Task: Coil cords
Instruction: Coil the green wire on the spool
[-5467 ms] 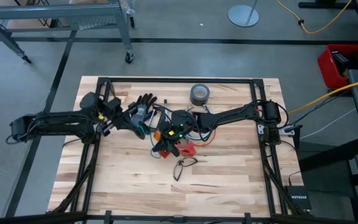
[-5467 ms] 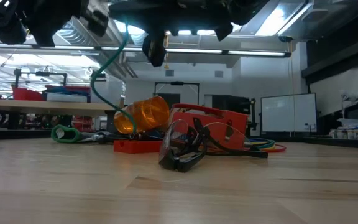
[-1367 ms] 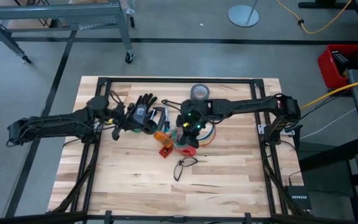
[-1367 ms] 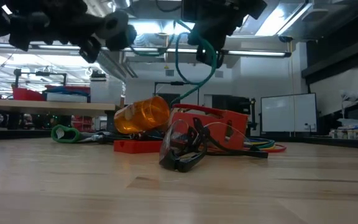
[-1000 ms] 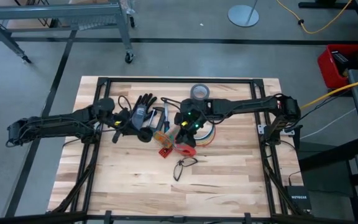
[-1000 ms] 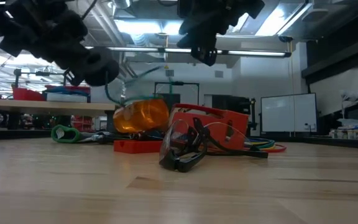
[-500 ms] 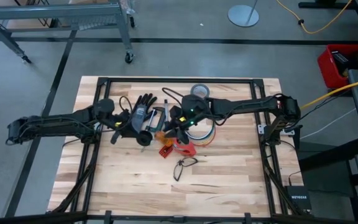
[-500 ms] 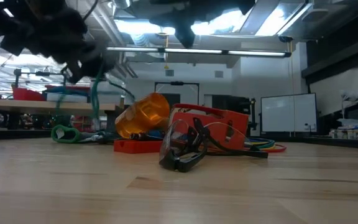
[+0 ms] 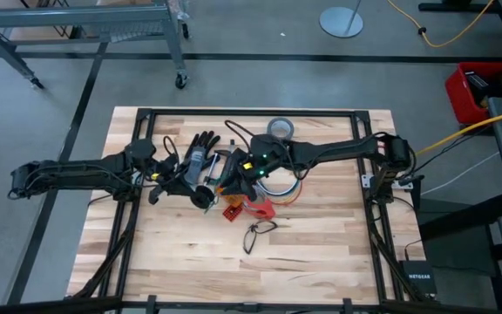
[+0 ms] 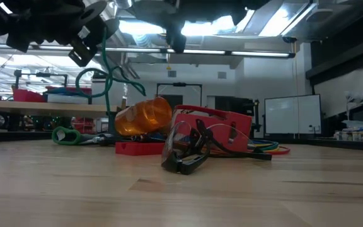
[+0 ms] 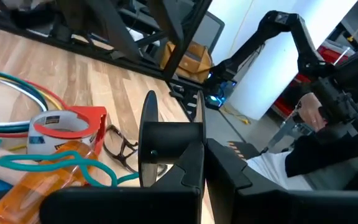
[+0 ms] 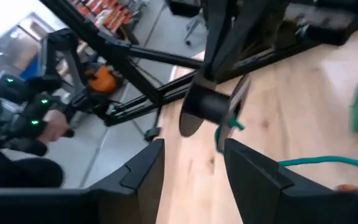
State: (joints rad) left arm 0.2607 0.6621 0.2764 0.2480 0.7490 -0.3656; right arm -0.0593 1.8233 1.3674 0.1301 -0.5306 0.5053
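My left gripper [image 9: 190, 192] is shut on a black spool [image 11: 166, 140] above the table's left middle. A teal cord [image 10: 103, 72] hangs from the spool in a loose loop, and more of it lies over an orange bottle [image 11: 48, 168]. A flat coil of blue, white and red cords [image 9: 282, 187] rests on the table right of centre. My right gripper [image 12: 191, 144] stands open just right of the spool, pointing at it, with nothing between its fingers. My left gripper holds the black spool by one end [image 11: 194, 152], and its own fingers hide the place of contact. The spool sticks out sideways ahead of the fingers, its flange [image 11: 148, 137] upright, lifted clear of the table. The teal cord hangs slack from it.
A red tape dispenser [image 9: 255, 208], safety glasses [image 9: 260, 232] and the orange bottle [image 10: 144, 116] lie mid-table. A black glove [image 9: 201, 146] and a grey duct tape roll [image 9: 279, 131] sit farther back. Bare wood lies along the near edge.
My right gripper has gone toward the table's left and far edges and tipped up toward level, opening partway. My left gripper has tipped the spool upward. The teal cord, before stretched low toward the bottle, now hangs from the spool in a raised loop.
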